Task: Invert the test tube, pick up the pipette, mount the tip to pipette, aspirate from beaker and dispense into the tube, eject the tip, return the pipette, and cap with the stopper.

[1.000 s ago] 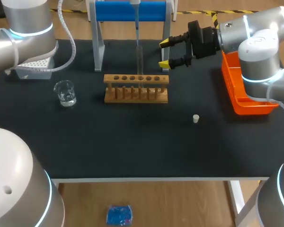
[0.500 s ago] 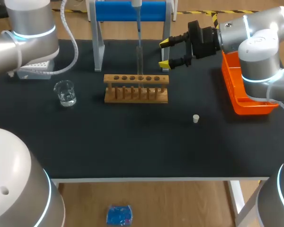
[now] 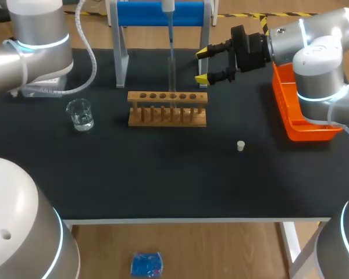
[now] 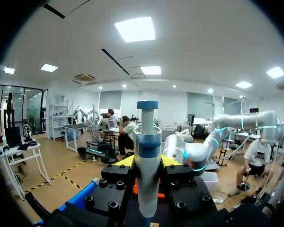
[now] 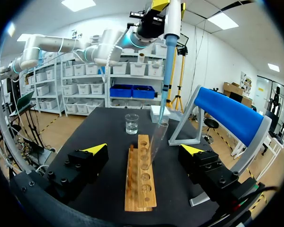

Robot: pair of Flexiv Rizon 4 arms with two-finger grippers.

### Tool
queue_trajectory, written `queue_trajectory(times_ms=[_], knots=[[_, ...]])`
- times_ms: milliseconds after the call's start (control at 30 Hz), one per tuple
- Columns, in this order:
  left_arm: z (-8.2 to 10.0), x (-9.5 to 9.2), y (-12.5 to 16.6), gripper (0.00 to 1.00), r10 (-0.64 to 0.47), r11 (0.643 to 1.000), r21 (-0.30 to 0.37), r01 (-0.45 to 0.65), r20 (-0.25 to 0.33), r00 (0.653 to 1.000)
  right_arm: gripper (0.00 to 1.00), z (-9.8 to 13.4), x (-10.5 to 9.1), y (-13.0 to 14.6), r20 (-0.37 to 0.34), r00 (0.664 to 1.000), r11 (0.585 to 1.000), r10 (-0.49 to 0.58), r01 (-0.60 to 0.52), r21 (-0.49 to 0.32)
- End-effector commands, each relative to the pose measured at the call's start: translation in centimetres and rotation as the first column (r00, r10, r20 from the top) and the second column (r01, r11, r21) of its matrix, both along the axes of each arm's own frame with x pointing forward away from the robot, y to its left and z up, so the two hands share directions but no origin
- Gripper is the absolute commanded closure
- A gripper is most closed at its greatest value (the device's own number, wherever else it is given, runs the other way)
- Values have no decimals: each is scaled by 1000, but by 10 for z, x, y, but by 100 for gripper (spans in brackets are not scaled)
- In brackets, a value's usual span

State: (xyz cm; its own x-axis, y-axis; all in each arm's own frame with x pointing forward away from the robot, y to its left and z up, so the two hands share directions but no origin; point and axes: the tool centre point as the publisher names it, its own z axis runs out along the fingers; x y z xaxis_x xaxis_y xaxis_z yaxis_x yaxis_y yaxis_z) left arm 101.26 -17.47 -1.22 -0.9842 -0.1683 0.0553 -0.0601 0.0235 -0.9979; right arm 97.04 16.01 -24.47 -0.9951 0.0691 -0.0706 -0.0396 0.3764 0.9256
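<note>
Clamping the pipette [image 4: 147,156], left fingers [image 4: 125,161] hang above the test tube [image 5: 157,139]; right fingers [image 5: 95,149] gape wide

Our left arm [image 3: 38,29] and right arm [image 3: 320,52] are smooth silver-grey tubes with rounded joints, each joint ringed by a thin band of glowing cyan light. A white ribbed cable [image 3: 93,58] loops off our left arm. Our right gripper [image 3: 202,65] and left gripper [image 4: 147,163] are matt black blocks studded with round screw heads, with fingers ending in bright yellow tips.
</note>
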Motion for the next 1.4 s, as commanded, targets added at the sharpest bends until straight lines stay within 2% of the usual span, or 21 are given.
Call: queue_trajectory(times_ms=[33,167,533,1400], knots=[[-1,-2,0,100,2,1000,9,-2,-8,1000,0,0,0,0,0,1000,1000,1,-1,0],[-2,-4,0,100,-1,1000,31,1,-19,1000,0,0,0,0,0,1000,1000,1,-1,0],[-2,-9,-2,100,-4,999,39,5,-25,1000,0,0,0,0,0,1000,1000,1,-1,0],[-11,-11,-2,100,31,999,9,-31,-7,999,0,0,0,0,0,1000,1000,1,-1,0]])
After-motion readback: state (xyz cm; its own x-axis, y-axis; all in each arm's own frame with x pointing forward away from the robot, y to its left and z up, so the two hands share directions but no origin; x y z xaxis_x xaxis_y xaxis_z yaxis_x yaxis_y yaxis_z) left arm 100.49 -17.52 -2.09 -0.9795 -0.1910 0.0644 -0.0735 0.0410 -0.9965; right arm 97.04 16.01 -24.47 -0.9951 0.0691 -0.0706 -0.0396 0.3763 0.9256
